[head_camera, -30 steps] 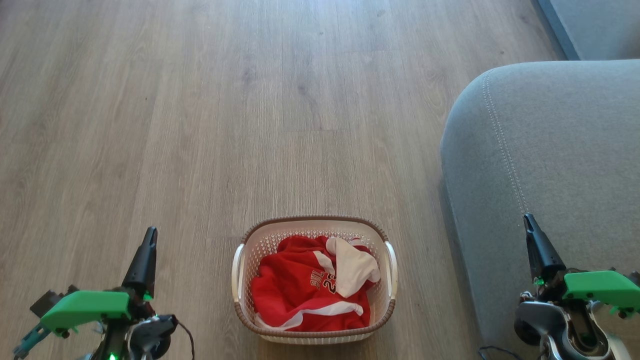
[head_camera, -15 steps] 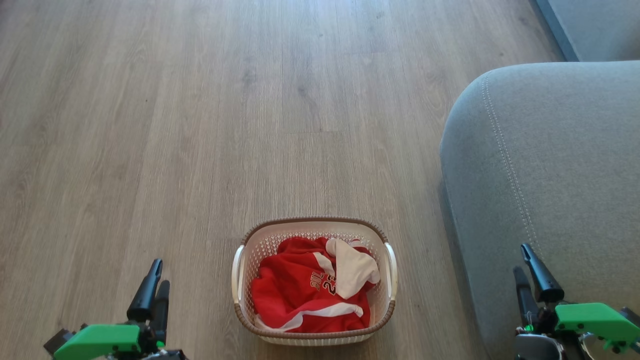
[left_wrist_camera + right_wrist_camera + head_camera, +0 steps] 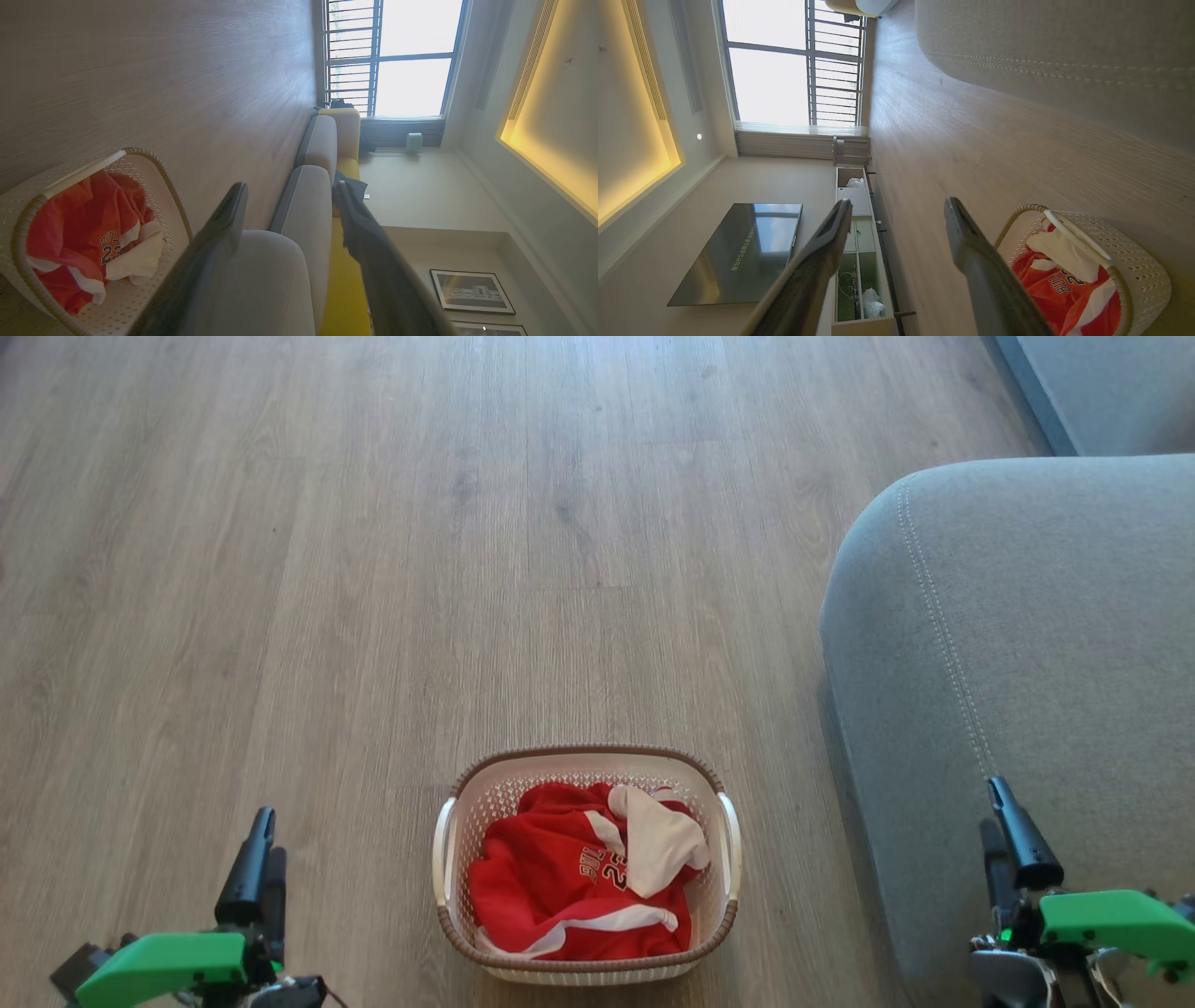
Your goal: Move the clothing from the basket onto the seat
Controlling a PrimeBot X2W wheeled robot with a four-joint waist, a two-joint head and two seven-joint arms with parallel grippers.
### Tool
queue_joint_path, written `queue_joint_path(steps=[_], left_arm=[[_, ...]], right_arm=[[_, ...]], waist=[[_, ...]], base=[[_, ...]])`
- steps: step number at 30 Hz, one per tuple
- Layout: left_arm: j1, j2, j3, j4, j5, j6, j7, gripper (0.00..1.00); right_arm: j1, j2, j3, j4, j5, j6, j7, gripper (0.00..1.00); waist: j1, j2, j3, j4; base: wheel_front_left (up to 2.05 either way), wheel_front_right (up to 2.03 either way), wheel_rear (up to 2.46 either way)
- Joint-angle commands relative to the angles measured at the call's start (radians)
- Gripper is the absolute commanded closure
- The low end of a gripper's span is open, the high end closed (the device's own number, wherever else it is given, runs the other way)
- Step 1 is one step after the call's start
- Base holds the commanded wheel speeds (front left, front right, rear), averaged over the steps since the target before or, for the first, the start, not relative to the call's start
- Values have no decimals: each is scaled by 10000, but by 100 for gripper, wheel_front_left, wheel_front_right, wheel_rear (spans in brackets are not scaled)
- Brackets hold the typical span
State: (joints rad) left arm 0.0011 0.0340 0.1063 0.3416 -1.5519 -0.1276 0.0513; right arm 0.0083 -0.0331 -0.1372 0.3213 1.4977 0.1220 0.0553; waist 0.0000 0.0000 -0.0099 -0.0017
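The cream basket [image 3: 586,753] stands on the wood floor at the bottom centre of the head view. The clothing [image 3: 560,887], red with white panels and dark lettering, lies crumpled inside it. To the right is the big grey seat [image 3: 1027,635] with its pale stitch line. My left gripper [image 3: 269,835] hovers left of the basket, open and holding nothing. My right gripper [image 3: 992,805] is open over the seat's front edge. In the left wrist view the left gripper [image 3: 289,186] stands wide, with basket [image 3: 154,161], clothing [image 3: 79,219] and seat [image 3: 266,280] beyond. The right gripper [image 3: 898,202] is spread beside basket [image 3: 1134,275] and clothing [image 3: 1059,294].
Bare wood floor [image 3: 373,569] stretches ahead and to the left of the basket. Another grey cushion [image 3: 1102,383] sits at the far right. The right wrist view takes in a dark television [image 3: 738,252], a low cabinet [image 3: 859,261] and a bright window [image 3: 784,60].
Both grippers went from shut to open, and both dropped lower toward the bottom edge of the head view. The basket and the clothing stayed put.
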Motion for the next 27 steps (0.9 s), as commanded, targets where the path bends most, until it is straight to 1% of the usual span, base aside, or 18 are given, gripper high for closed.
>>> queue_joint_path(steps=[1, 3, 8, 14, 17, 20, 27], left_arm=[[-549, 59, 244, -399, 208, -13, -94, 0], [-561, 60, 271, -438, 283, -13, -123, 0], [-626, 65, 433, -606, 632, -14, -269, 0], [-742, 71, 673, -994, 1196, -15, -445, 0], [-720, 74, 510, -1183, 1402, -16, -532, 0], [-655, 77, 321, -1372, 1661, -16, -620, 0], [-726, 84, 409, -2026, 2350, -17, -825, 0]], right_arm=[[-556, -39, -91, -480, -287, 16, -112, 0], [-587, -40, -120, -571, -416, 17, -141, 0], [-666, -47, -106, -975, -1161, 20, -288, 0], [-774, -54, 80, -1498, -2376, 24, -465, 0], [-837, -58, 205, -1733, -2913, 26, -554, 0], [-901, -62, 317, -1974, -3148, 29, -642, 0], [-1046, -168, 691, -2531, -4315, 33, -849, 0]], waist=[[0, 0, -8, 3], [0, 0, -12, 5], [0, 0, -34, 17], [0, 0, -55, 35], [0, 0, -73, 47], [0, 0, -96, 66], [0, 0, -125, 80]], base=[[0, 0, 0], [0, 0, 0], [0, 0, 0], [0, 0, 0], [0, 0, 0], [0, 0, 0], [0, 0, 0]])
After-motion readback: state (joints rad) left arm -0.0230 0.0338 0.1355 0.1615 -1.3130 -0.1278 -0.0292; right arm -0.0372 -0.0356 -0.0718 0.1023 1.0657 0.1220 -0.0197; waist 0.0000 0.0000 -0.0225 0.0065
